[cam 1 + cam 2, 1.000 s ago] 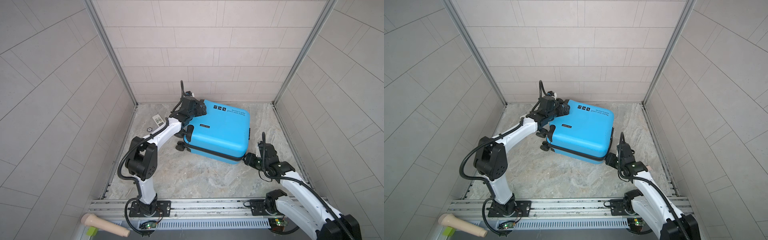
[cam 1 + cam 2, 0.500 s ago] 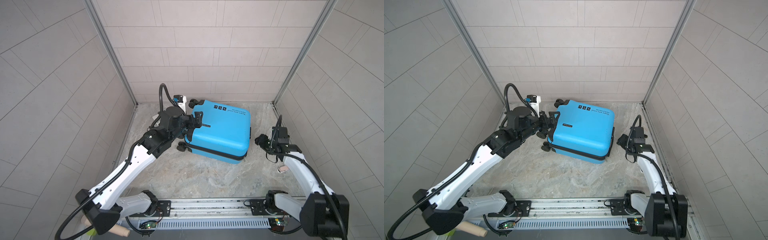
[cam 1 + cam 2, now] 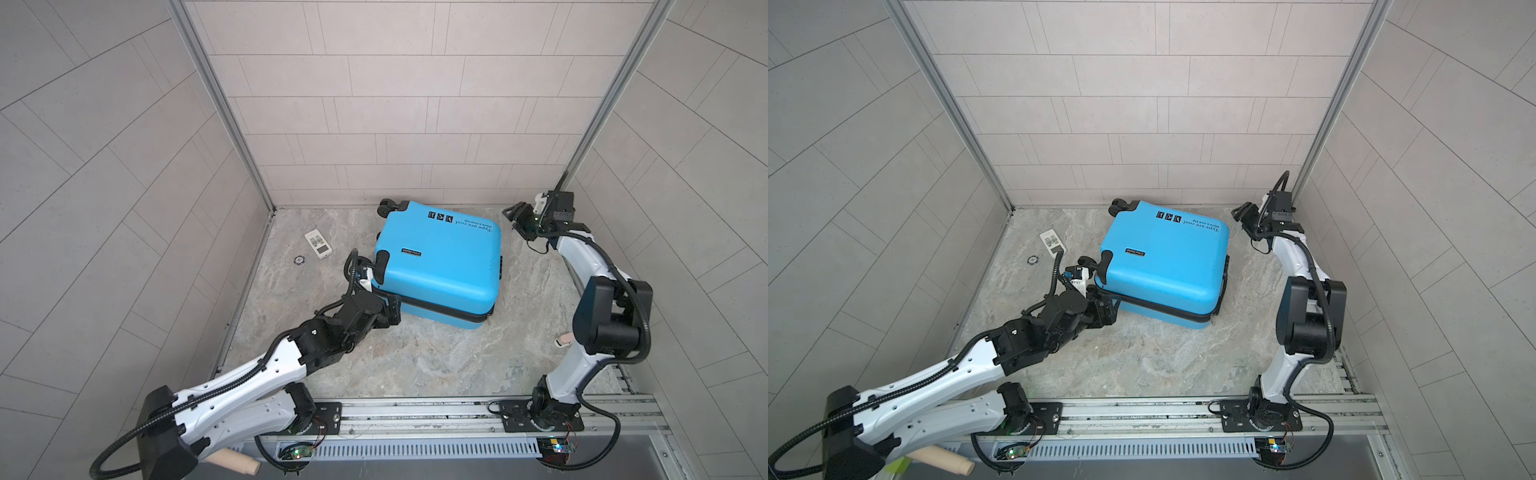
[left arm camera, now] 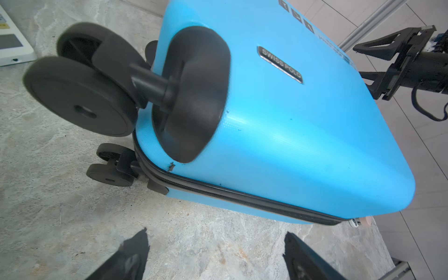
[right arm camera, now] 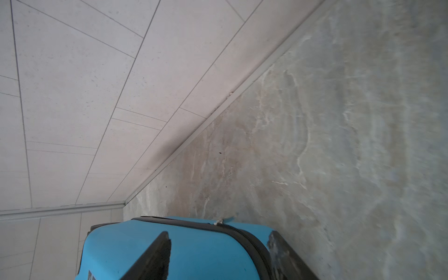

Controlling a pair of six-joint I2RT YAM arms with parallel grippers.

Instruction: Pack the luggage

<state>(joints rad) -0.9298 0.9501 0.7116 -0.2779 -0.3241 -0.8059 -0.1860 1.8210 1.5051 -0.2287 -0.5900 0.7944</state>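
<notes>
one closed blue luggage [image 3: 436, 257], one white remote [image 3: 318, 244], left gripper [image 4: 215, 232] wide, right gripper [image 3: 517, 220] wide, both empty

luggage [image 3: 440, 266] | bright-blue hard shell; black wheels [image 3: 388, 205] | closed; lying flat | floor [image 3: 415, 365], near back wall [image 3: 395, 124]

There's the brand badge [image 4: 280, 65], a small dark plate on the blue suitcase [image 3: 436, 274] lid reading SWISS POLO, crisp in the left wrist view and tiny in both top views. Along the lid's far edge, black lettering [image 3: 473, 225] runs upside down: "Type are cool". The finer line beside it is too small to read. Three black square icons [image 3: 440, 216] sit just left of it. The white remote control [image 3: 318, 244] at far left has unreadable print.
</notes>
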